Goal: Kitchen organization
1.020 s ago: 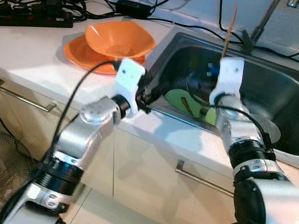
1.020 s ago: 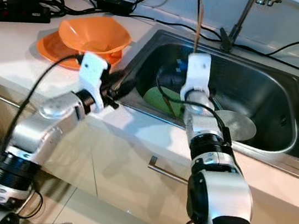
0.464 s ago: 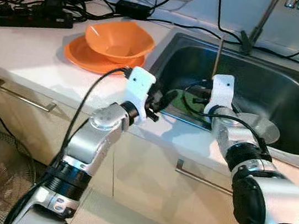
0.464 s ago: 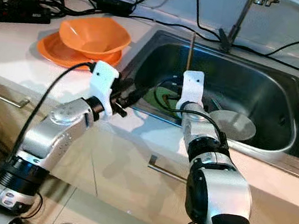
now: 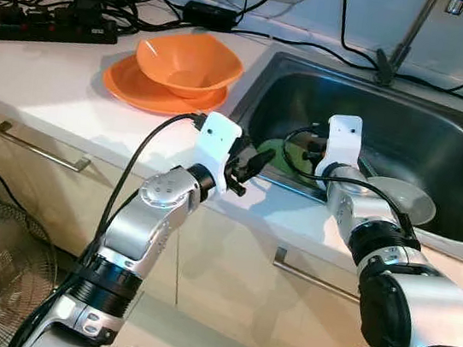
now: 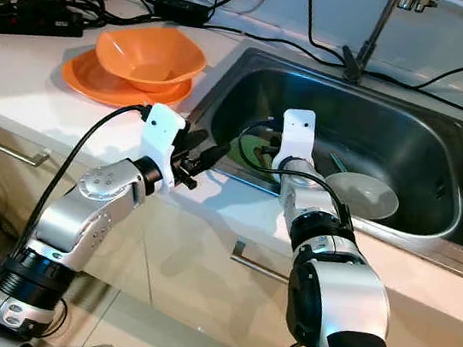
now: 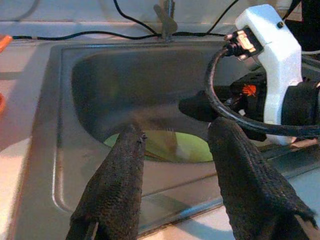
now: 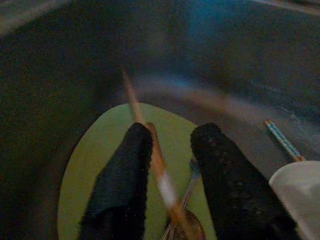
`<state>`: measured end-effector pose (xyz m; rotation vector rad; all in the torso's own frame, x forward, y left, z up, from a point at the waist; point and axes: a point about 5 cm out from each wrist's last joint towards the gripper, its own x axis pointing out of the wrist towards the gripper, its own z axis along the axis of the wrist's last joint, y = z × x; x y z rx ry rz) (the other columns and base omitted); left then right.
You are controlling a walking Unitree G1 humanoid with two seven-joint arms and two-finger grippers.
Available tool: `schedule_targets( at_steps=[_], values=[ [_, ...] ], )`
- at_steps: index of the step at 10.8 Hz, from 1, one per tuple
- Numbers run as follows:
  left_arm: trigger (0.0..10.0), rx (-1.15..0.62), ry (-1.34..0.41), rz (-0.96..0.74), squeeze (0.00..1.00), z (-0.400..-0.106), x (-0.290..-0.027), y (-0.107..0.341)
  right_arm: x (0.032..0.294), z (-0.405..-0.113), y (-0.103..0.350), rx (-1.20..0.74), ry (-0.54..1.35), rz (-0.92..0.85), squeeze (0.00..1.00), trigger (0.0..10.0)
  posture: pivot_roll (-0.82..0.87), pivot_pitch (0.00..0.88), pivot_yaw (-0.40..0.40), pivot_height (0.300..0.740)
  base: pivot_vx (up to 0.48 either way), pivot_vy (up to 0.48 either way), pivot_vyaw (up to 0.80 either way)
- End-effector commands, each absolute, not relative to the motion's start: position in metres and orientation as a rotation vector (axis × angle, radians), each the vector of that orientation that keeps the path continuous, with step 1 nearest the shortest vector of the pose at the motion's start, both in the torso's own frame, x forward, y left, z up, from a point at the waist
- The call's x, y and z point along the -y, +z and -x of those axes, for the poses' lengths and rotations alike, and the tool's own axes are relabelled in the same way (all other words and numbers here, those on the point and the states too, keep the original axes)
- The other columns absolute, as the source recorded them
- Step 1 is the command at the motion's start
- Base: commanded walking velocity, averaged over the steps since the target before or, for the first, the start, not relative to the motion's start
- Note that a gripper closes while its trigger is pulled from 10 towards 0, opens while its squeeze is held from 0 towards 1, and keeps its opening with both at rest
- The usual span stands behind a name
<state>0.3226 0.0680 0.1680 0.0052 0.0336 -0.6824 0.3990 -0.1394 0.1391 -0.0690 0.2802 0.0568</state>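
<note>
Sink [image 5: 445,126] steel is taking up the right half of the head views, sunk into the white surface [image 5: 64,72], and it is holding the dishes that the tidying job seems to be about. On the surface to its left an orange bowl [image 5: 188,62] is sitting nested on an orange plate [image 5: 131,86], probably stacked there to keep the set together and out of the basin. Down in the sink a green plate [image 8: 100,150] is lying flat on the bottom near the front wall, with a white bowl [image 6: 360,194] just beside it toward the right. The right end effector [image 8: 167,165] is reaching down over the green plate with its fingers parted; a thin wooden stick [image 8: 150,150], likely a chopstick, is running along the inside of one finger, blurred, so I cannot tell whether it is gripped or simply lying there. A metal spoon [image 8: 187,225] is resting on the plate under the fingers, and a striped blue stick [image 8: 282,140] is lying apart on the sink floor. The left end effector [image 7: 175,165] is hovering at the front rim of the sink, fingers spread and holding nothing, seemingly waiting to receive or steady whatever comes out.
</note>
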Motion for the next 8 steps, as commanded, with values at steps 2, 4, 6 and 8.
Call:
schedule_targets(
  at_steps=[2, 4, 6, 8],
  values=[
    [10.0, -0.027, -0.709, -0.018, 0.0, -0.319, -0.064, 0.169, 0.143, -0.404, 0.155, -0.166, 0.028, 0.09, 0.0, 10.0, 0.09, 0.005, -0.051, 0.74, 0.0, 0.0, 0.0],
    [10.0, 0.035, -0.695, -0.034, 0.0, -0.317, -0.065, 0.173, 0.146, -0.406, 0.185, 0.058, -0.021, 0.076, 0.0, 10.0, 0.1, 0.0, -0.049, 0.74, 0.0, 0.0, 0.0],
    [10.0, 0.131, -0.631, -0.083, 0.0, -0.32, -0.071, 0.186, 0.143, -0.395, 0.201, 0.267, -0.059, -0.05, 0.0, 10.0, 0.1, 0.0, -0.046, 0.74, 0.0, 0.0, 0.0],
    [10.0, 0.215, -0.557, -0.136, 0.0, -0.323, -0.077, 0.197, 0.124, -0.373, 0.187, 0.327, -0.032, -0.1, 0.0, 10.0, 0.07, 0.0, -0.045, 0.74, 0.0, 0.0, 0.0]
  ],
)
